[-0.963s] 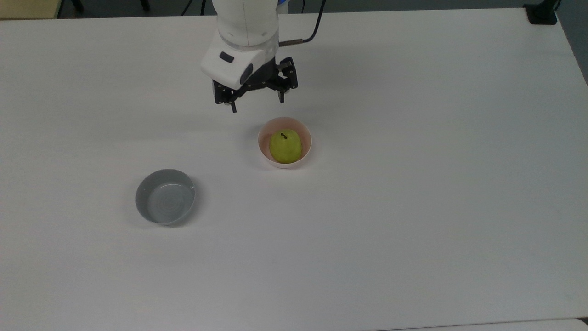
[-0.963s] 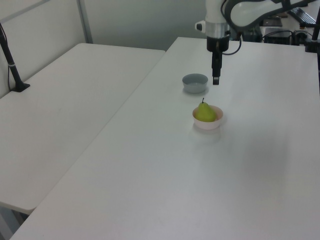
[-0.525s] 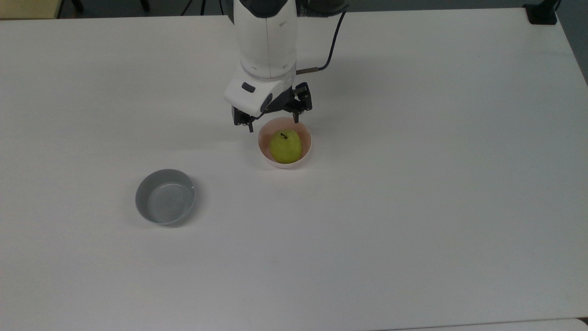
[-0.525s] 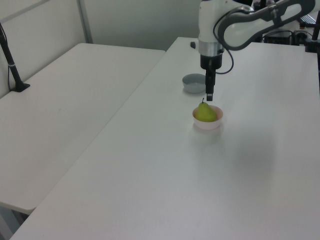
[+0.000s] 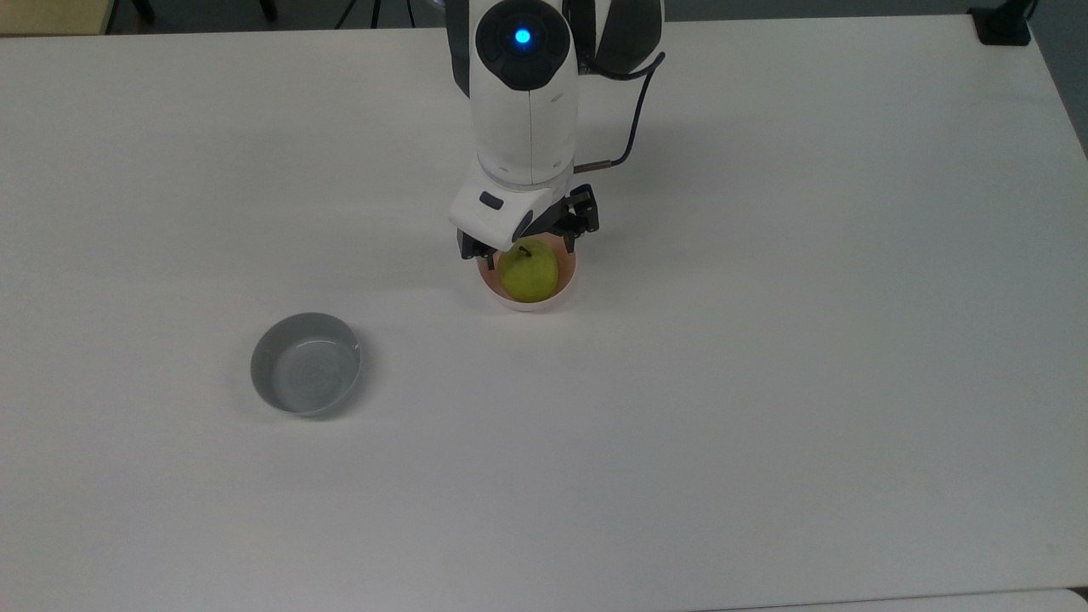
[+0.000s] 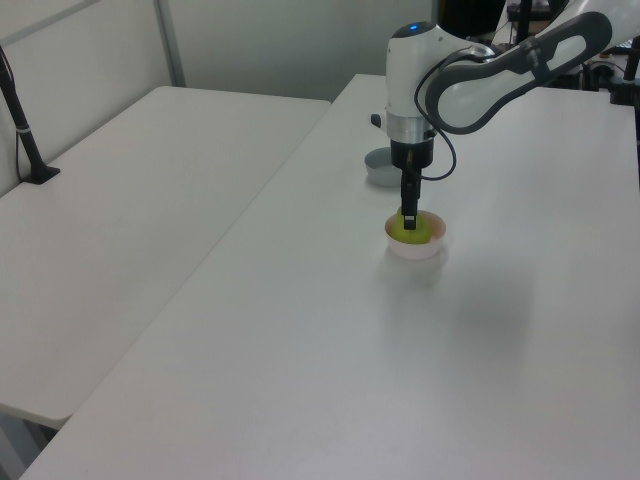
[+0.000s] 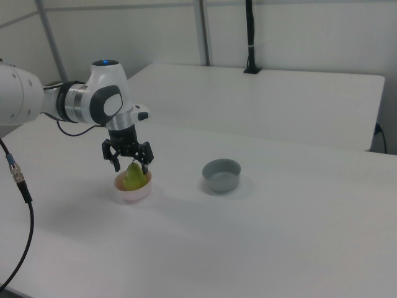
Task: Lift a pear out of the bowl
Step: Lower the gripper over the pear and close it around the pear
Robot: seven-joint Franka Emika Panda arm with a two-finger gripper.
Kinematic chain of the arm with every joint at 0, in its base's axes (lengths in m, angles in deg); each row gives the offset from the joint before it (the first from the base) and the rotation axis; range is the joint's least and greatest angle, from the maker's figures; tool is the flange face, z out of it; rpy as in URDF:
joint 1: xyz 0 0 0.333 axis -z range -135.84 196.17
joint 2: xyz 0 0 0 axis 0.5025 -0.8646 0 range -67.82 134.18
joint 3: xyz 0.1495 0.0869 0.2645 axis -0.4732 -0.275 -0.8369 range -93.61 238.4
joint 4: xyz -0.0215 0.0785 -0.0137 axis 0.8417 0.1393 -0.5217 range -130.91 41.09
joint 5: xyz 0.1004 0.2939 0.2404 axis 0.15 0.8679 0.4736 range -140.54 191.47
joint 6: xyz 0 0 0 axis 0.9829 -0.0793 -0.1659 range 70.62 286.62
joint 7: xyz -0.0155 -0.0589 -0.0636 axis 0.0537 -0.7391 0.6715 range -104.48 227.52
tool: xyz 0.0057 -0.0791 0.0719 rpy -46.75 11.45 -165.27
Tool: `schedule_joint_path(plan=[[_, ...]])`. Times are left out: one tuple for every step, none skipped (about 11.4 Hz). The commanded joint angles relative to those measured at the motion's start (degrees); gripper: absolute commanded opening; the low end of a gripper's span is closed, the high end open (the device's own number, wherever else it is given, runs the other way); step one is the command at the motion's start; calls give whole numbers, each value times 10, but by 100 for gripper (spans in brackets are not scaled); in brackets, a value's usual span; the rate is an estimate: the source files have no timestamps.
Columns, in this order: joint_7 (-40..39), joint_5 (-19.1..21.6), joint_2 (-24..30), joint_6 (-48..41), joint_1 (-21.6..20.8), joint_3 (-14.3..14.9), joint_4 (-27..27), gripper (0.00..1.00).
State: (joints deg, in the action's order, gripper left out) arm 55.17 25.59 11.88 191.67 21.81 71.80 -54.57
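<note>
On the table, one upright pear, stem up, sits in one pink bowl beneath the open gripper, one grey bowl apart.

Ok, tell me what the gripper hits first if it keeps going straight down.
Probably the pear in the pink bowl. The gripper points down with open fingers either side of the pear's top; a finger might catch the bowl's rim, depth is unclear.

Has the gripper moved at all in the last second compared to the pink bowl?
Yes. In the top view the gripper has come down-frame onto the bowl, now straddling the pear.
</note>
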Motion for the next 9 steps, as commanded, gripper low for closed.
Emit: schedule_joint_path(plan=[[3, 1, -1, 13, -2, 1, -5, 96], [3, 1, -5, 25, -2, 1, -5, 94], [3, 1, -6, 42, -2, 1, -12, 93], [3, 0, -7, 54, -2, 1, -18, 92], [3, -1, -14, 62, -2, 1, -18, 92], [2, -6, -16, 62, -2, 1, -18, 86], [1, -9, -15, 62, -2, 1, -19, 77], [0, -9, -14, 61, -2, 1, -19, 63], [0, -9, -12, 56, -2, 1, -19, 51]])
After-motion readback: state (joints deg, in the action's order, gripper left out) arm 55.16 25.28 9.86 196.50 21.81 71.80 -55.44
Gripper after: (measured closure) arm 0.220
